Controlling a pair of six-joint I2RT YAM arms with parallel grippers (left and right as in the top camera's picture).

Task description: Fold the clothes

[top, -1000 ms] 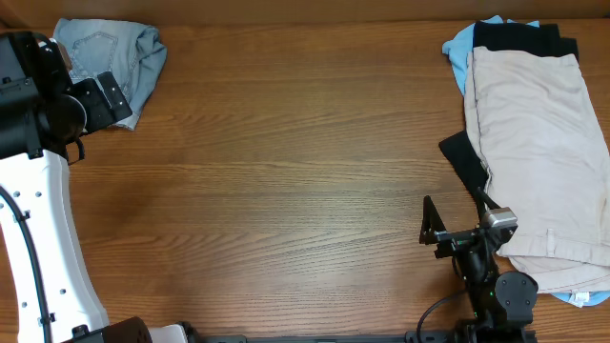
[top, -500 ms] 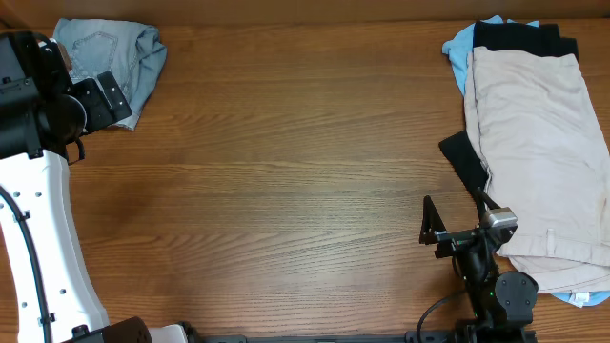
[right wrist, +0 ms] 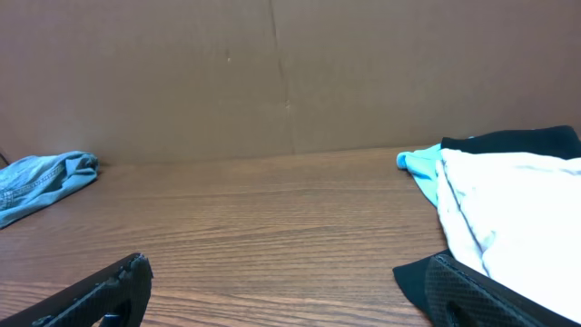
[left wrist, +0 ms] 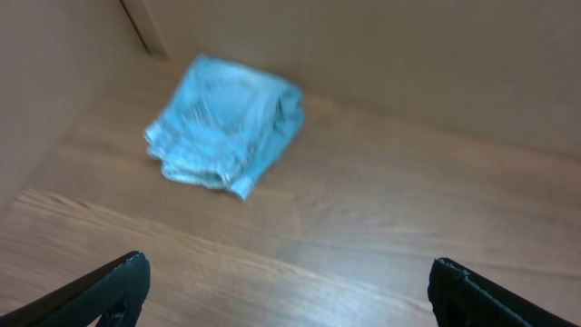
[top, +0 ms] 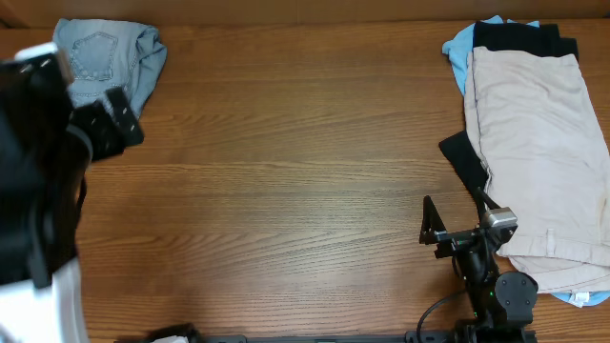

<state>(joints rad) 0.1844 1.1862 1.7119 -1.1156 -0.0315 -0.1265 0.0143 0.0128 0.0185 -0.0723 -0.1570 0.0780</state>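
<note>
The wooden surface (top: 286, 191) carries all garments; the stack, beige garment (top: 538, 143) over black garment (top: 519, 36) and sky-blue garment (top: 459, 52), lies just right of the right jaws; the folded denim shorts (left wrist: 222, 123) lie ahead of the left jaws, well apart; both jaws stand fully open, holding nothing.

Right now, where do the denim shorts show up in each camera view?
Overhead: denim shorts folded in the top left corner of the table.
Left wrist: denim shorts upper left of centre.
Right wrist: denim shorts at the far left edge, mid height.
Shared landmark: the cardboard wall along the table's far edge, close behind them.
</note>
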